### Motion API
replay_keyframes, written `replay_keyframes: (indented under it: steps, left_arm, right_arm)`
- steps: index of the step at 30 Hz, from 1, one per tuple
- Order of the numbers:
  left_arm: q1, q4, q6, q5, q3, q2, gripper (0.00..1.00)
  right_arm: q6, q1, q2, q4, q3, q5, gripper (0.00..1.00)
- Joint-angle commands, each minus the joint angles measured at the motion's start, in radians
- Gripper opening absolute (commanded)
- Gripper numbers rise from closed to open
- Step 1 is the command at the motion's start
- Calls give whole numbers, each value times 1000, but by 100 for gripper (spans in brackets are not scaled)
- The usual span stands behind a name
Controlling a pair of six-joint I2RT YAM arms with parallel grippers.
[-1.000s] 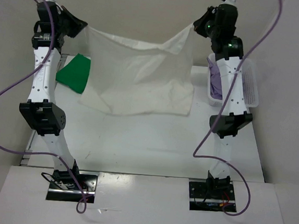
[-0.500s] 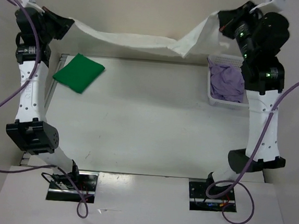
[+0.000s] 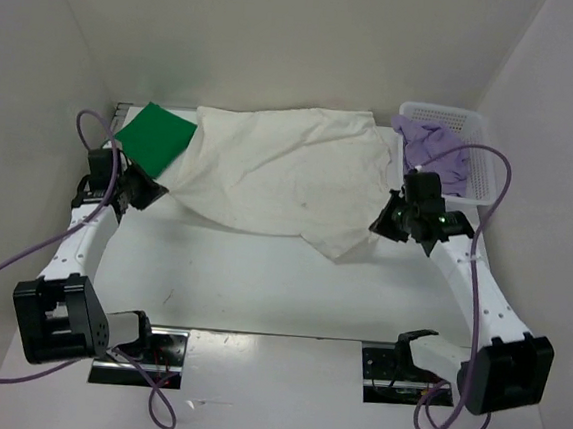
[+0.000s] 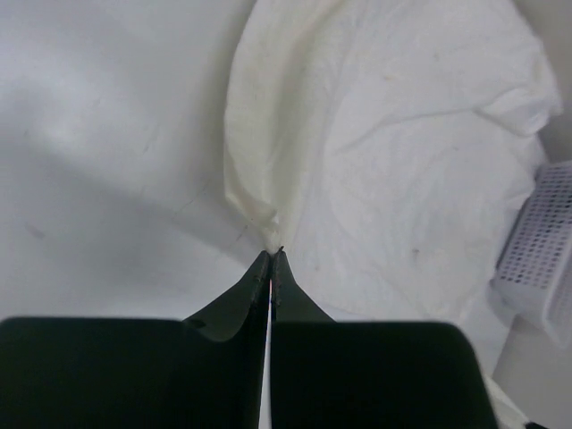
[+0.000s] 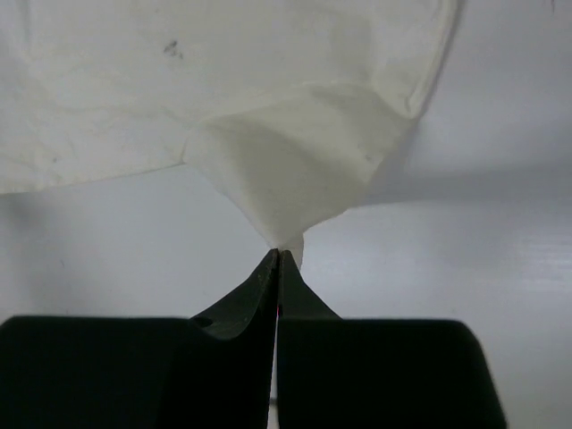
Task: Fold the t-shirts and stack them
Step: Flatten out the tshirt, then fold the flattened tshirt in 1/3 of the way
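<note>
Top external: white table, pale walls; left pincer, right pincer pinch white t-shirt.

A robotics lab test cell: a bare white bench boxed in by plain white wall panels, a left arm and a right arm of white and black links bolted on black base plates at its near edge, purple cables looping loosely from bases to wrists
</note>
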Motion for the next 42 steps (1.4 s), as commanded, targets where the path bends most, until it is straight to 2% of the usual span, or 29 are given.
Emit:
replay_keyframes:
  steps: [1,6,10,14,17,21,25,30,42]
  left_arm:
    - [12,-20,54,-48,-85,-92,0]
    - [23,-156,64,-77,-196,-213,0]
    - [32,-288,66,-67,-125,-229,0]
    - [42,-422,66,-80,-53,-229,0]
    - [42,-422,66,-110,-44,-229,0]
    - [42,-301,66,-110,-105,-181,0]
    - [42,-183,54,-101,-115,-28,0]
    - [32,-129,54,-131,-41,121,0]
    - [14,-51,54,-151,97,343,0]
  right_arm:
    - [85,4,-165,-79,-78,-66,0]
    - [157,4,-297,-229,-145,-132,0]
    - [191,4,-400,-395,-146,-162,0]
    - [211,4,-429,-453,-118,-153,0]
    - [211,4,-391,-441,-107,-127,0]
    - [197,4,-285,-346,-78,-14,0]
    - [156,-27,-133,-184,-69,5,0]
    - [128,-37,11,-37,-24,86,0]
    - [54,-97,329,66,232,134,0]
